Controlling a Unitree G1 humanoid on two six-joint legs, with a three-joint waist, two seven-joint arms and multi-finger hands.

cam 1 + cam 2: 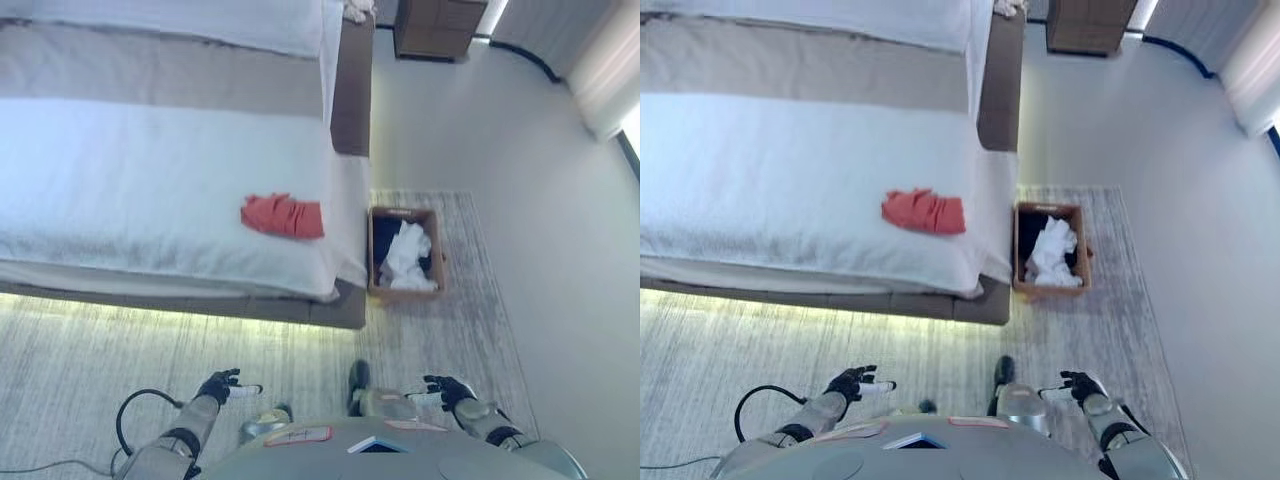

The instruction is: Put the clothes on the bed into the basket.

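A crumpled red garment (283, 215) lies on the white bed (150, 190), near its right edge. On the rug beside the bed stands a brown basket (434, 262) holding a white garment (408, 258) over something dark. My left hand (222, 386) hangs low at the bottom left, fingers relaxed and holding nothing. My right hand (448, 390) shows at the bottom right, likewise open and empty. Both hands are over the floor, well short of the bed and the basket.
A grey patterned rug (470, 300) covers the floor around the bed foot. A brown bed frame edge runs along the bed's right side. A wooden nightstand (438, 27) stands at the top. Pale bare floor (540, 200) stretches right of the rug.
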